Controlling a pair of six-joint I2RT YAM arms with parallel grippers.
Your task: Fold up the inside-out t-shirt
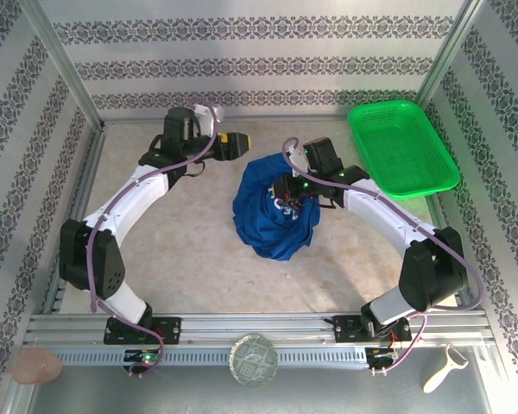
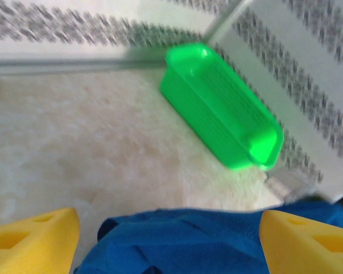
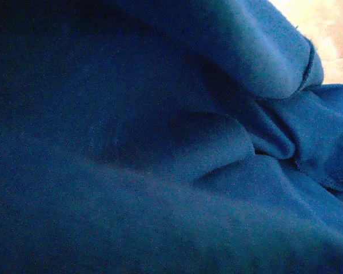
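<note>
T-shirt: the blue t-shirt [image 1: 268,220] is seen bunched in a rumpled heap near the middle of the table [image 1: 181,250], with nothing laid flat or folded.
Folds: creases are seen running across the heap toward its upper right side, where the right arm meets the cloth.
Left pincer: the left pincer [image 1: 235,142] is held above the table just beyond the heap's far left edge. In the left wrist view its yellow fingers [image 2: 31,242] are spread wide, and nothing is gripped between them. The shirt's edge [image 2: 183,240] lies below them.
Right pincer: the right pincer [image 1: 295,197] is raised well above the table and is closed. The right wrist view is covered by blue cloth [image 3: 160,148] close to the lens. Whether cloth is pinched cannot be told.
Basket: a green mesh basket [image 1: 401,147] is placed at the far right corner of the table, well apart from the shirt.
</note>
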